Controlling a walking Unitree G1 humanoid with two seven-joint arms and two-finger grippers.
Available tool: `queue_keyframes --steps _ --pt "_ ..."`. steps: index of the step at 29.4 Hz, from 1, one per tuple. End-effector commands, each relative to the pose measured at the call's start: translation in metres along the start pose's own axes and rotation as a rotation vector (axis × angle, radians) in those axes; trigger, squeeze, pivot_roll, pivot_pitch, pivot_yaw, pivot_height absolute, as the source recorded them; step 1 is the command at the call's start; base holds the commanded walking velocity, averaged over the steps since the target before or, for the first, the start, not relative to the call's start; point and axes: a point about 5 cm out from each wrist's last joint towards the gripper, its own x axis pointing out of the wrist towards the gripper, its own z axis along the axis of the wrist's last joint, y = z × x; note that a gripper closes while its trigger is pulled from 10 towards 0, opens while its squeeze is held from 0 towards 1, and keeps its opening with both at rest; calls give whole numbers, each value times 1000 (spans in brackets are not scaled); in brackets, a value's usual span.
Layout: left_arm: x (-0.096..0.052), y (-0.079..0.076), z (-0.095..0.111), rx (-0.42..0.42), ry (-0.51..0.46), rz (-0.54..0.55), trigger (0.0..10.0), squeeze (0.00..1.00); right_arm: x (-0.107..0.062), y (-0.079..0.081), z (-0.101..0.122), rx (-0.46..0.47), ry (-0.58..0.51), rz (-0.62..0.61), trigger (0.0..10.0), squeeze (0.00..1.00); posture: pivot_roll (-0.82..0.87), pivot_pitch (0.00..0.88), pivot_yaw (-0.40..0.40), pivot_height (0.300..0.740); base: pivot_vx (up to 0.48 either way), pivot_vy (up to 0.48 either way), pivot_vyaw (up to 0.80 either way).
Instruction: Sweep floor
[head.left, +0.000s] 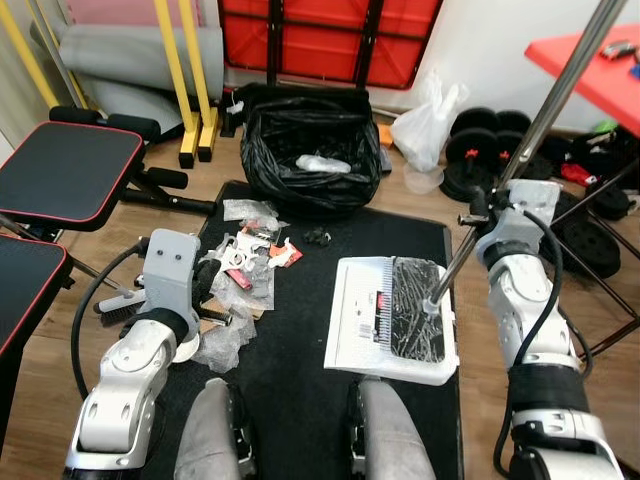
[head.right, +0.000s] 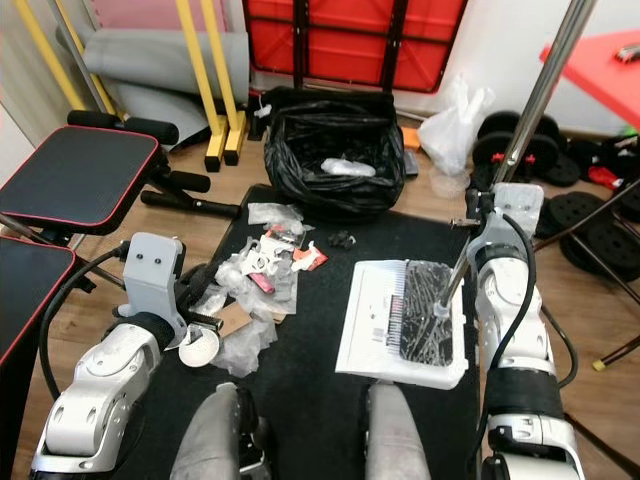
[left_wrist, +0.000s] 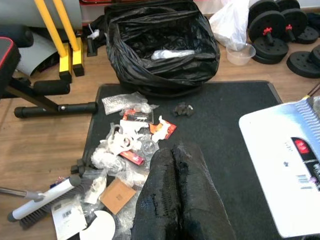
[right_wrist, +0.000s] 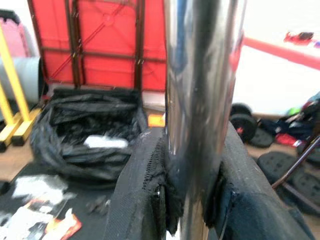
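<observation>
Left gripper (left_wrist: 175, 200): fingers pressed together, empty, beside litter pile (head.left: 245, 270) on black rubber mat (head.left: 300, 340). Right gripper (right_wrist: 192, 200): clamped on shiny metal pole (head.left: 560, 100). One white rectangular dustpan (head.left: 365, 320) on mat, right; bare mat between. One black bin bag (head.left: 310, 150) beyond mat's far edge.

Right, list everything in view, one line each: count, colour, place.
Mat: one, black, on the wood floor.
Litter pile: wrappers, clear, white and red, on the mat's left side.
Broom: one, white head, left of the litter.
Dustpan: one, white, on the mat's right side.
Pole: one, silver, rising from the dustpan.
Rubbish bag: one, black, open, beyond the mat.
Weight plates: several, black, far right.
Bench pads: two, black with red edging, left.
Left gripper: shut, above the litter.
Right gripper: clamped on the pole.
</observation>
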Motion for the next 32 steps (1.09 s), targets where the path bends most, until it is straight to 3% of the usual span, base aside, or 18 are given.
queue_keyframes --steps 1,14,32 --pt "-1 -4 0 -3 6 -52 10000 0 4 -8 25 -1 -135 -29 10000 0 -96 260 -120 605 0 0 0" --pt "1 -6 3 2 0 -60 10000 0 16 -20 41 -49 -205 -60 10000 0 -87 242 -113 575 0 0 0" --pt "-4 -3 5 19 8 -71 10000 0 23 -25 34 -100 -205 -84 10000 0 -39 261 -90 535 0 0 0"
